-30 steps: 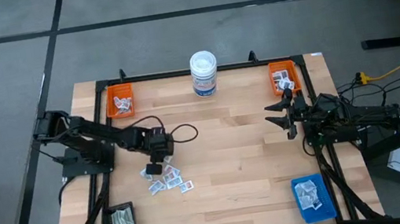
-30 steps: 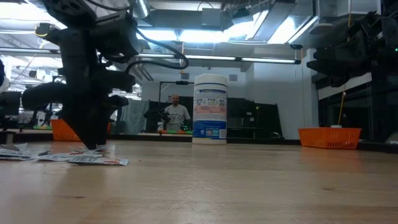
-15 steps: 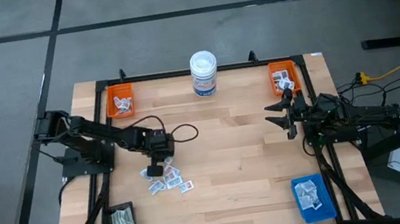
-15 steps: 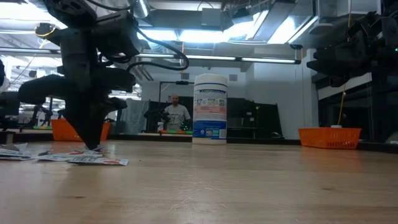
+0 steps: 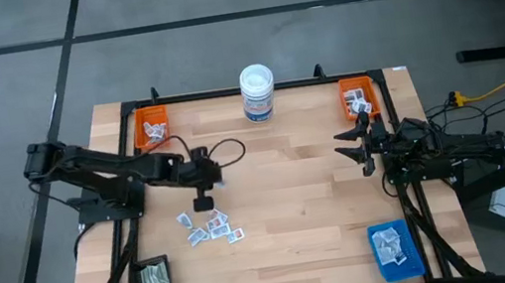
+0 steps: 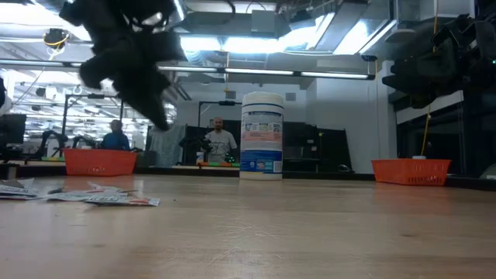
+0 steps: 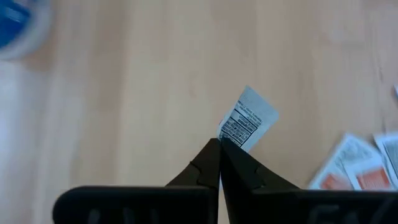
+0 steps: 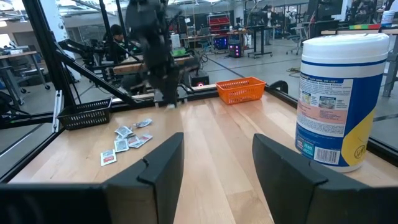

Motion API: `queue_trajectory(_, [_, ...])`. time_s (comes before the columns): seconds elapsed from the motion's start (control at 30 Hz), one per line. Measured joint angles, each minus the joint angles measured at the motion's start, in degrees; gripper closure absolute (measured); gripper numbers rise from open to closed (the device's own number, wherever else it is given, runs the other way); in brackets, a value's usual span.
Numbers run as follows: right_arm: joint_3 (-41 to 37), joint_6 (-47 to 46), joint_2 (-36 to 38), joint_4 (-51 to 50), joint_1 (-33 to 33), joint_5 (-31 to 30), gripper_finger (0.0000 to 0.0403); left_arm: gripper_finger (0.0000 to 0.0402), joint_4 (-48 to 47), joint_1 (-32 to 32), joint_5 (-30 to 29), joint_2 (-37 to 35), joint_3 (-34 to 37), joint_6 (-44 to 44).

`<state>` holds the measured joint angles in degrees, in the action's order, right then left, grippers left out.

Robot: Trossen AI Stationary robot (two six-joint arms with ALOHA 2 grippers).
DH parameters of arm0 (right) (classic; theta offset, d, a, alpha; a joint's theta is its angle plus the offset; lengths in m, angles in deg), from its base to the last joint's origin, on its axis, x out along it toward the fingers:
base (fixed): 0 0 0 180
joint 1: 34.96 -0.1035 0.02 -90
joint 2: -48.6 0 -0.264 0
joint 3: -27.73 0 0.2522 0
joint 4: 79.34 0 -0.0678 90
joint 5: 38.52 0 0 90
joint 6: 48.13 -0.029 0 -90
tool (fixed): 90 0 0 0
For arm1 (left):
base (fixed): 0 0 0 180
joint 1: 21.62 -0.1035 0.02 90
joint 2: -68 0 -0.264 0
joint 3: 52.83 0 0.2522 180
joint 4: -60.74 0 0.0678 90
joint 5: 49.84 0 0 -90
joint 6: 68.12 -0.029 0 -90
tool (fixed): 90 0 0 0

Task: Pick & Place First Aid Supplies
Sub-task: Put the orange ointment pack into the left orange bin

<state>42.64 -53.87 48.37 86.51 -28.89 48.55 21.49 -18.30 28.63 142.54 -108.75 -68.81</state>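
Pale wood forms the desk [image 5: 301, 194], seen from above. The left gripper [image 7: 219, 146] is raised above it, its fingers [image 7: 199, 168] pressed together on one white packet [image 7: 247, 119], pinched by its corner. Just beside it, more packets [image 5: 210, 228] are scattered on the desk. The right gripper [image 5: 351, 144] is held near an orange tray [image 5: 358, 97], fingers [image 8: 163, 163] spread and holding nothing. A white tub [image 5: 258, 92] is stood at the far edge.

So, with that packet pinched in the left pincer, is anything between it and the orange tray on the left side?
Nothing visible: bare wood lies between the left pincer, shut on the packet, and the left orange tray.
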Motion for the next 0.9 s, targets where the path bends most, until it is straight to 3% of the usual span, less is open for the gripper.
queue_trajectory(0.23, [0.0, 0.0, 0.0, 0.0, 0.01, 0.0, 0.0212, 0.0401, -0.43, -2.04, -7.07, -4.26, -2.63, 3.14])
queue_trajectory(0.63, [0.01, 0.0, 0.0, 0.01, 0.01, -0.01, 0.0212, 0.04, -8.45, -9.12, -26.81, -10.85, -3.88, 15.57])
queue_trajectory(0.9, [0.02, 0.0, -0.01, 0.01, 0.01, -0.01, 0.0212, 0.04, -11.87, -17.29, -29.93, -11.32, -3.88, 18.6])
